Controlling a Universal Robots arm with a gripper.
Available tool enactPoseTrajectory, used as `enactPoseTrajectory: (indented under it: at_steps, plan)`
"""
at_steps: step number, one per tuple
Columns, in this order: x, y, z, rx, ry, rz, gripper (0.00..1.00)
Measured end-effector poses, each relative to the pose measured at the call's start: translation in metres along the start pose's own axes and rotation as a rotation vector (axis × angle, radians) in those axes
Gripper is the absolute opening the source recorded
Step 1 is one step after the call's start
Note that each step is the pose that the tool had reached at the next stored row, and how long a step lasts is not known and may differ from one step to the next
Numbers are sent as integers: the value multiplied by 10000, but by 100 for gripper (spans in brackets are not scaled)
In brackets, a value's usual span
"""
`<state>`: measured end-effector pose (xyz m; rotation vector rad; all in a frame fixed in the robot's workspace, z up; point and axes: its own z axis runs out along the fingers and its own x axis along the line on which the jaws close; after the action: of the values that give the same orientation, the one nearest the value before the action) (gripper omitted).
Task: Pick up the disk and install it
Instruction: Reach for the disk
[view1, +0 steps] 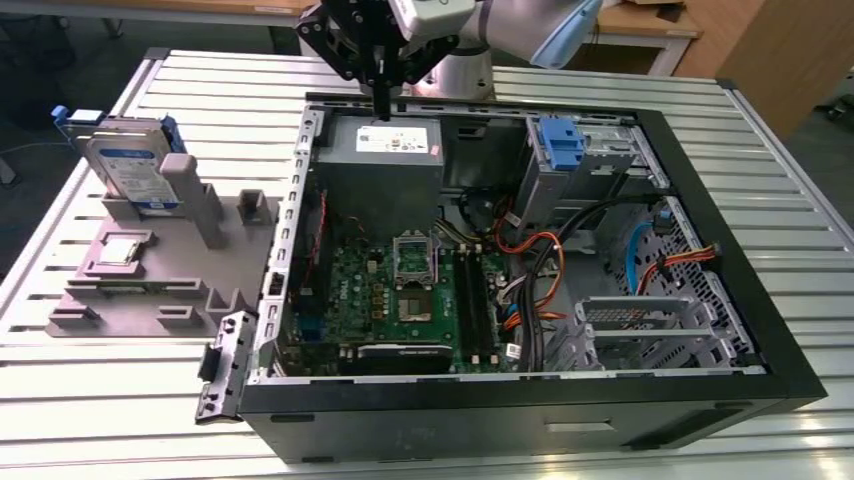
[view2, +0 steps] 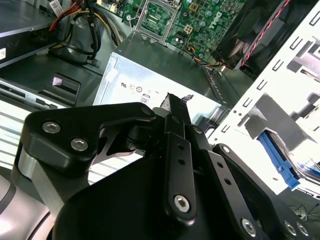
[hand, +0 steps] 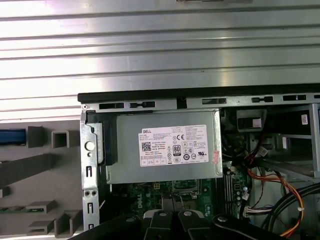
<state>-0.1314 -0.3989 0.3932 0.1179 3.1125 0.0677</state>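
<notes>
The disk (view1: 134, 165) stands upright in a slot of the grey fixture (view1: 147, 300) at the exterior view's left, outside the open computer case (view1: 534, 400). It is silver with a white-and-blue label and blue rails. The first wrist view shows its blue edge (hand: 12, 136). My gripper (view1: 383, 100) hangs over the back of the case, just above the grey power supply (view1: 380, 150), well apart from the disk. In the second wrist view its black fingers (view2: 176, 107) are pressed together with nothing between them.
Inside the case are the green motherboard (view1: 400, 290), orange and black cables (view1: 547, 270), a tall blue latch (view1: 561, 145) and a metal drive cage (view1: 641, 325). A small square chip (view1: 123, 250) lies on the fixture. All of it rests on a slatted metal table (view1: 107, 420).
</notes>
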Motion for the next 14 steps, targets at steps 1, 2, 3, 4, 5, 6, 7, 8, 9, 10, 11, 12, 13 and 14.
enactPoseTrajectory:
  at_steps: [1,2,3,4,5,6,7,8,9,10,11,12,13,14]
  plan:
    - [1,0,0,1,0,0,10]
    - [3,0,0,0,0,1,10]
    - [5,0,0,0,-1,2,10]
    - [7,0,0,0,-1,1,10]
    - [11,-1,0,0,0,1,10]
    - [17,-2,0,0,0,1,10]
    - [22,-2,0,0,-1,1,10]
    - [25,-2,0,0,-1,1,10]
    - [31,-2,0,0,0,1,10]
    - [38,-3,1,-1,-1,1,10]
    - [43,-3,0,0,0,0,10]
    - [48,-3,0,0,-1,1,10]
    - [53,-4,0,0,-1,0,10]
    - [58,-4,0,0,0,0,10]
